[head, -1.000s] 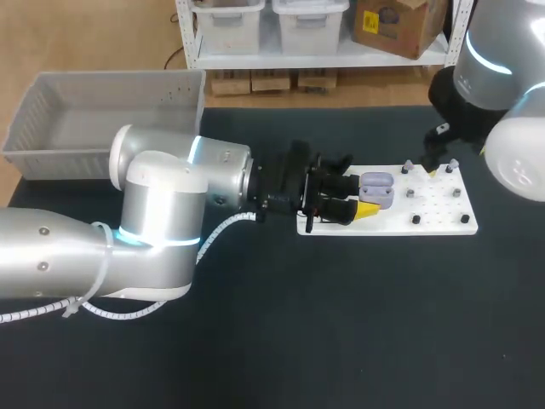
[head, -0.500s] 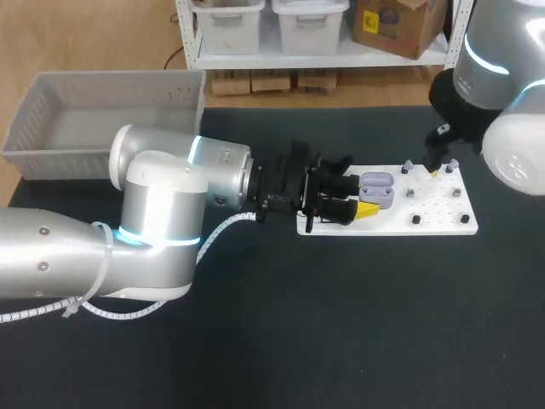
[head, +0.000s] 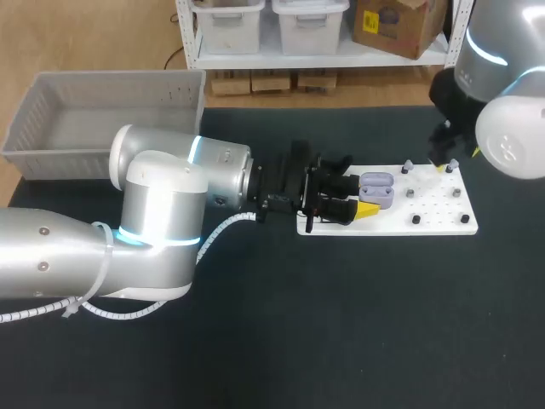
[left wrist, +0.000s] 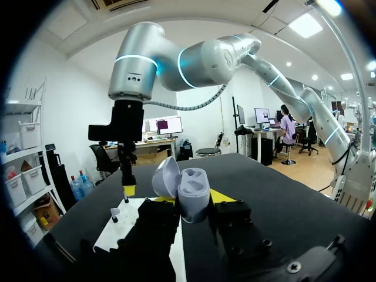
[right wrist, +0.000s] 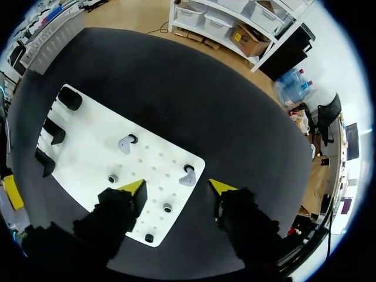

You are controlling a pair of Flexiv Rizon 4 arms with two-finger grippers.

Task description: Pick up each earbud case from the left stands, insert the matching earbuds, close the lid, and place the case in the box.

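My left gripper is shut on a lavender earbud case, held over the left part of the white board. In the left wrist view the case sits between the fingers with its lid open and its two wells empty. My right gripper hangs over the board's far right corner. The right wrist view shows that gripper open, one lavender earbud on the board between its yellow tips without touching either. A second earbud lies farther along the board. The grey box stands at the far left.
Small black pegs dot the right part of the board, and black stands line its left end. Around the board lies dark table surface. My left arm's bulk covers the table's left middle.
My right arm has shifted slightly to the back over the board's far corner. The left arm and the open case have stayed put.
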